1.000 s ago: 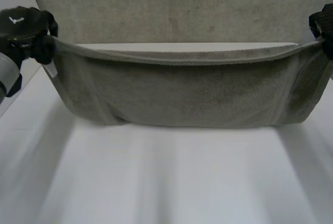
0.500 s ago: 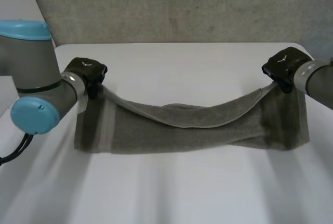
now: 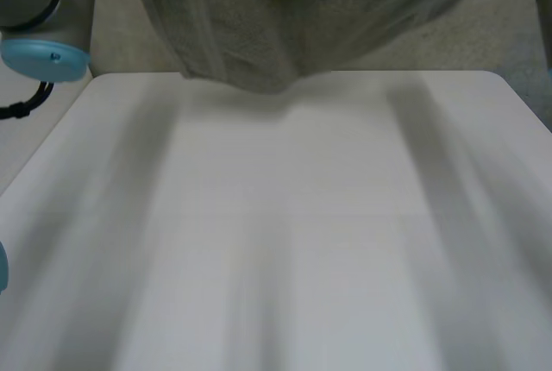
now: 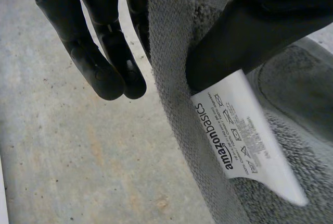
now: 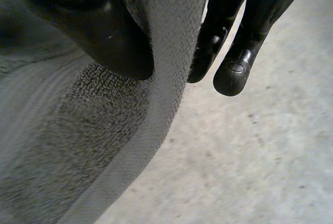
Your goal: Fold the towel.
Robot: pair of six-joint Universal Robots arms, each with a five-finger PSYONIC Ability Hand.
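Fingers (image 4: 104, 73), left hand (image 4: 250, 26) and right hand (image 5: 96, 28), tight on hanging towel (image 3: 285, 26)

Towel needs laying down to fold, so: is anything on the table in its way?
Nothing visible. The towel hangs above the table's far edge, pinched by the left hand and right hand.
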